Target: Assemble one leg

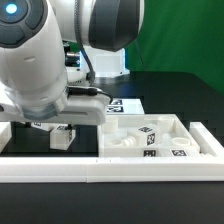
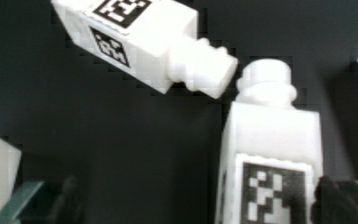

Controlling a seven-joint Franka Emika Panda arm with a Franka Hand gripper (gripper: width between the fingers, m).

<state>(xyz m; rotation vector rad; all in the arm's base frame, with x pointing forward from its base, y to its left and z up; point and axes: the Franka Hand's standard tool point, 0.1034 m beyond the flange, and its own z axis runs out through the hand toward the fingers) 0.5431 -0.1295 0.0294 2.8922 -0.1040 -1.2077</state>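
In the wrist view two white legs lie on the black table. One leg runs lengthwise between my fingers, its tag facing up, close to one dark finger and far from the other. The second leg lies tilted beyond it, and their narrow ends nearly touch. My gripper is open around the near leg and does not clamp it. In the exterior view the gripper is low over the table at the left with a leg under it.
The large white tray-shaped part sits at the exterior view's right, with more tagged legs and round white pieces inside. A long white bar runs along the front. The marker board lies behind.
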